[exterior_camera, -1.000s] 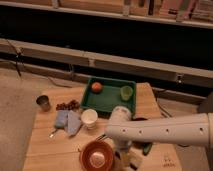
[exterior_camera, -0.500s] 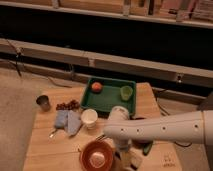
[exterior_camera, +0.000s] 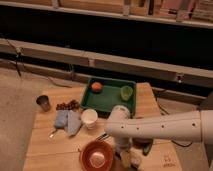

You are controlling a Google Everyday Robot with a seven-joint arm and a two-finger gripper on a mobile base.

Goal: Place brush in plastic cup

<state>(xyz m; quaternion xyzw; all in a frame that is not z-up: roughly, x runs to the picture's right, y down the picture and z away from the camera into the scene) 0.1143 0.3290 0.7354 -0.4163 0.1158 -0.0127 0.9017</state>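
My white arm [exterior_camera: 165, 127] reaches in from the right across the front of the wooden table [exterior_camera: 50, 147]. Its wrist bends down, and the gripper [exterior_camera: 125, 156] hangs near the table's front edge, just right of a red bowl. A pale tan block, apparently the brush [exterior_camera: 125, 160], shows right at the gripper. I cannot tell whether it is held or resting on the table. A white cup [exterior_camera: 89, 118] stands left of the arm's elbow. A green cup [exterior_camera: 126, 92] stands in the green tray. I cannot tell which of the two is the plastic cup.
The green tray [exterior_camera: 107, 102] at the table's back also holds an orange ball [exterior_camera: 96, 87]. A red bowl [exterior_camera: 97, 155] sits at the front. A blue-grey cloth [exterior_camera: 67, 121], a brown cluster [exterior_camera: 67, 105] and a metal cup [exterior_camera: 43, 103] lie at the left. A dark object [exterior_camera: 147, 147] lies under the arm.
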